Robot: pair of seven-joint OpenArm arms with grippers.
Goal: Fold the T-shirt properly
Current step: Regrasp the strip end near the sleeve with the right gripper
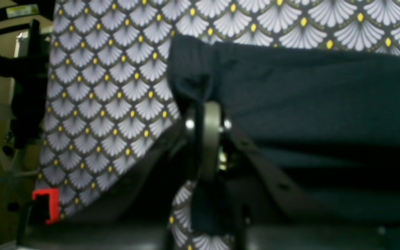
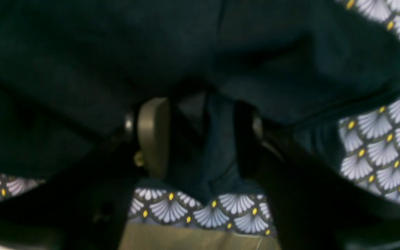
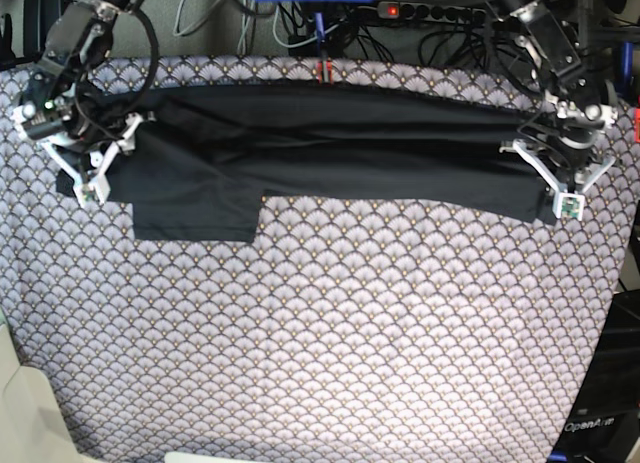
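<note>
Left fingers (image 1: 212, 139) shut on black T-shirt (image 3: 330, 168); right fingers (image 2: 200, 139) apart.

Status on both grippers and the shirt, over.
Left gripper shut on T-shirt near its end. Right gripper open over the other end. Shirt in a long strip, one flap sticking out. No obstruction seen.

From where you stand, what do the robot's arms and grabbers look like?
Both arms are mostly black, with shiny silvery round bits at the joints. The left grabber has dark, wedge-shaped sides and silvery parts near its tip. The right grabber has dark sides too, with greyish, rounded tips.
</note>
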